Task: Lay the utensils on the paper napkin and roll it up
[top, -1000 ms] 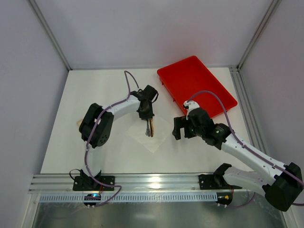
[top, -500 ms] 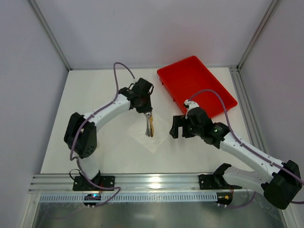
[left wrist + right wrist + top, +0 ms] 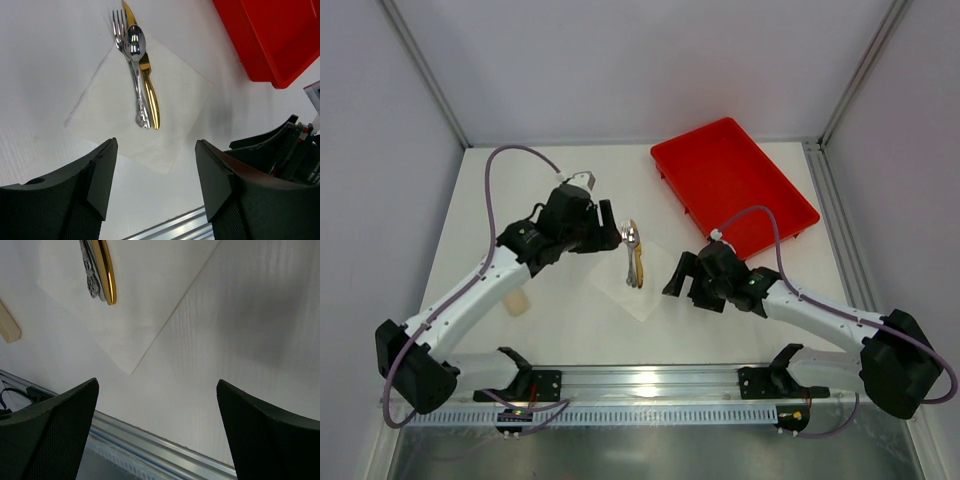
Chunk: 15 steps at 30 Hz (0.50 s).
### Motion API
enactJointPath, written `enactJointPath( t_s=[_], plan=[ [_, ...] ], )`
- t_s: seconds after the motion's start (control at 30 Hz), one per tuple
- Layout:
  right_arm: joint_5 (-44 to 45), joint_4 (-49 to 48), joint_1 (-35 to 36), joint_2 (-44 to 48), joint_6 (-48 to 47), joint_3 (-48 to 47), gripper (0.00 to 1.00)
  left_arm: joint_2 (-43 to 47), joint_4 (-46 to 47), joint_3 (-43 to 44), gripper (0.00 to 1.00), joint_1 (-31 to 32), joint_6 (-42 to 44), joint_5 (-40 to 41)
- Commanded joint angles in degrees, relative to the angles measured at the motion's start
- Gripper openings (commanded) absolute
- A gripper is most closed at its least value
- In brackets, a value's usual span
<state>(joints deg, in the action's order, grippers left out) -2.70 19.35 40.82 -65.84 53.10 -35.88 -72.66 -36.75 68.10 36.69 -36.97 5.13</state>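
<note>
White matte table (image 3: 510, 190), faintly ribbed surface in the wrist views. Plain pale grey back wall (image 3: 640, 60), left wall (image 3: 370, 200), right wall (image 3: 920, 180). Two aluminium corner posts (image 3: 425, 75) slant up from the table's far corners. Aluminium slotted rail (image 3: 650, 383) runs along the near edge, perforated strip (image 3: 620, 413) just below it, then a brushed metal sheet (image 3: 650, 455) with dull reflections. A side rail (image 3: 820, 170) borders the table's right edge. Light even and diffuse, shadows soft
</note>
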Motion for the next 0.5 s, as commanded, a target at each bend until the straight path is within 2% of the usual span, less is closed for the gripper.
enactJointPath(
  t_s=[0.0, 0.2, 0.33, 0.37, 0.47],
  plan=[
    [2.3, -4.8, 2.9, -0.5, 10.2, -0.2, 1.0, 4.8, 2.5, -2.5, 0.68, -0.1, 0.9, -1.9],
    [6.0, -8.7, 7.5, -4.6, 20.2, 1.0, 1.0, 11.1, 3.9, -7.3, 0.79, -0.1, 0.4, -3.9],
    [7.7, -19.0, 10.7, -6.4, 29.1, 4.7, 0.97, 13.9, 4.8, -9.9, 0.82, -0.1, 0.6, -6.7],
    [8.3, -21.0, 11.1, -7.6, 29.5, 4.5, 0.97, 14.3, 4.8, -10.3, 0.89, -0.1, 0.7, -7.1],
    [10.1, -21.6, 13.1, -9.5, 31.2, 2.8, 0.97, 16.0, 4.7, -11.4, 0.97, -0.1, 0.8, -8.5]
  ],
)
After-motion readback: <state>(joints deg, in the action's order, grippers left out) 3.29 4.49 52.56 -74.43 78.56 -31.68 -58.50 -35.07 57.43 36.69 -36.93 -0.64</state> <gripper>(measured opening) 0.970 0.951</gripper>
